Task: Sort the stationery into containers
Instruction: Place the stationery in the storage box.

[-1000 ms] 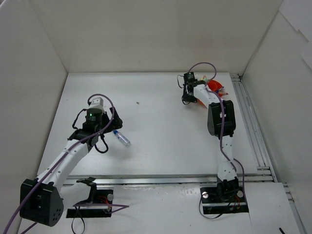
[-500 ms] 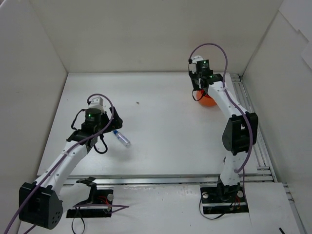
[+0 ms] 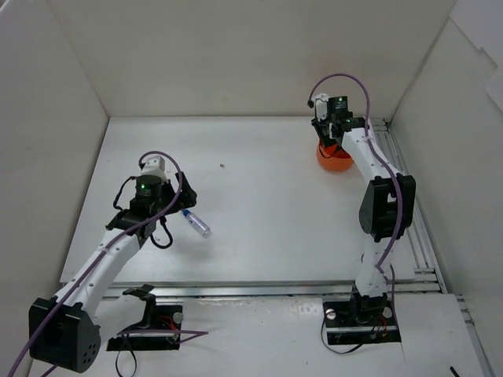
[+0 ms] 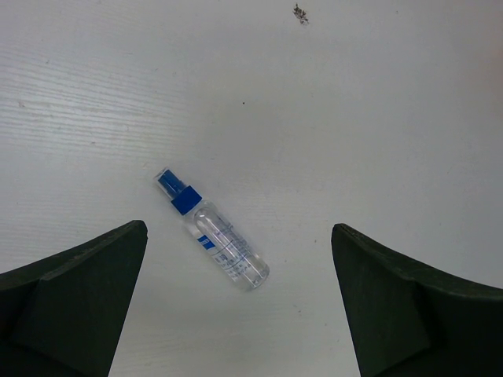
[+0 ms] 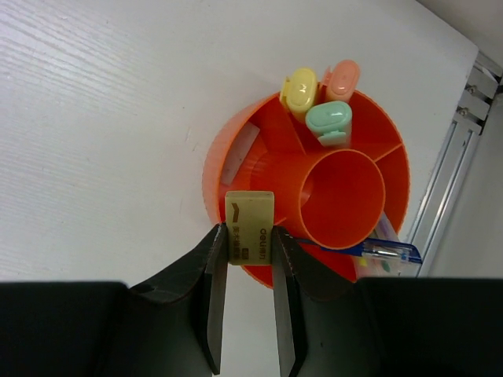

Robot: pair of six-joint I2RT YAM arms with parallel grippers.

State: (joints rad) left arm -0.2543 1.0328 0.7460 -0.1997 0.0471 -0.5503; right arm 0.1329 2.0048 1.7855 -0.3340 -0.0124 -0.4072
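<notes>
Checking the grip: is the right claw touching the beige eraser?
Touching. In the right wrist view the right claw clamps the beige eraser on both sides.

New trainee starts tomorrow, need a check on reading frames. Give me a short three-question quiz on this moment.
1. True or false: the left gripper is shut on the blue-capped clear bottle.
2. What does the right gripper hold? A a red pen; B a beige eraser; C a ruler.
3. Fill in: the highlighters standing together in one compartment of the orange pot number ___.

Key: 1 false: that gripper is open and the bottle lies loose on the table. 2 B. 3 three: yellow, orange and green.
</notes>
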